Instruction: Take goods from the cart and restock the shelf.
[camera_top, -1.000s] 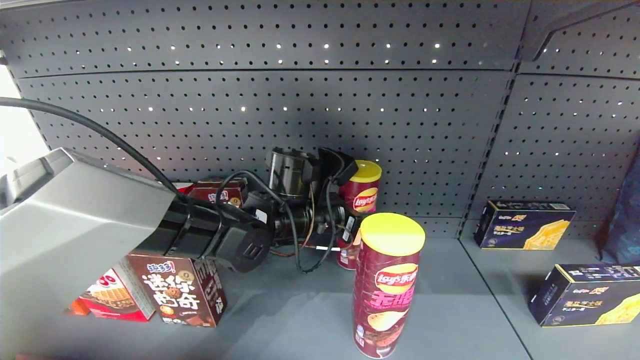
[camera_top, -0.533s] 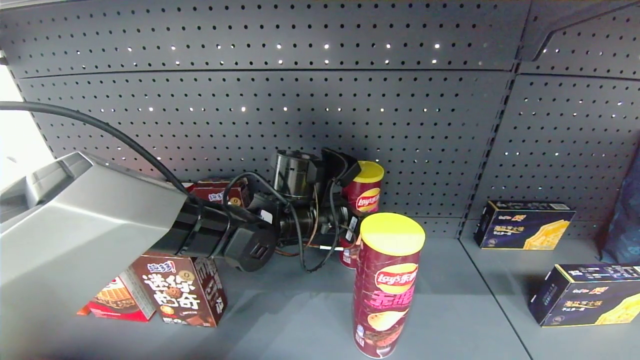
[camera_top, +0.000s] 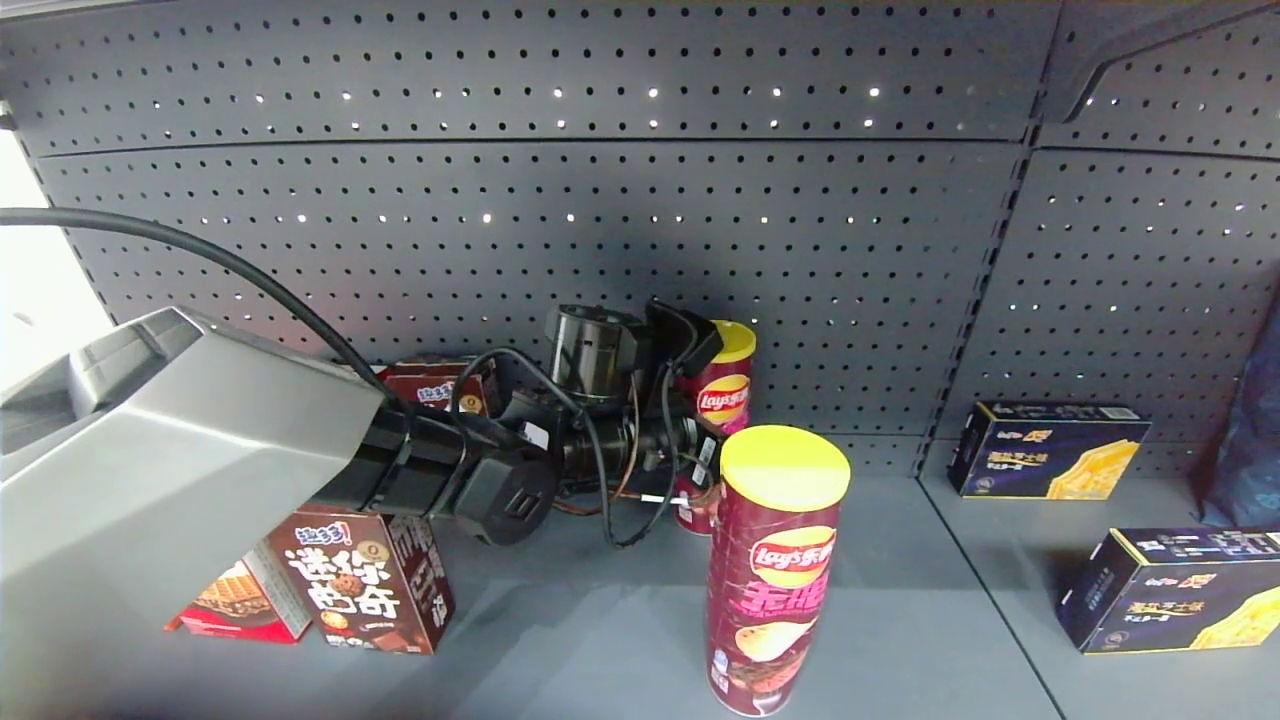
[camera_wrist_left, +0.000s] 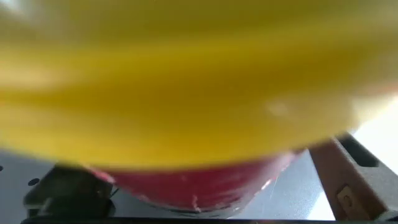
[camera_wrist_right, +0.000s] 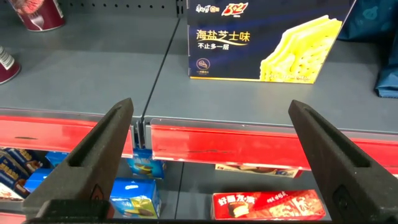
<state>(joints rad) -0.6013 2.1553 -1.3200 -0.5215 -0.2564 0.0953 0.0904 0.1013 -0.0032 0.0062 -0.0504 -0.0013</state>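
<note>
Your left gripper (camera_top: 697, 420) is open wide at the rear can (camera_top: 725, 400), your right gripper (camera_wrist_right: 211, 168) gapes idle; let go before a can stands flat and it may topple.

Left arm (camera_top: 180, 450) lies low over the shelf from its front left corner, grey forearm first, then the black wrist (camera_top: 490, 485), angled toward the back edge. I read the left gripper (camera_top: 700, 410) near the middle of that back edge, turned on its side, jaws open wide at the rear chip can (camera_top: 725, 385). Right gripper (camera_wrist_right: 211, 162) hangs level just outside the shelf's front edge, its two dark fingers (camera_wrist_right: 93, 168) spread wide apart
</note>
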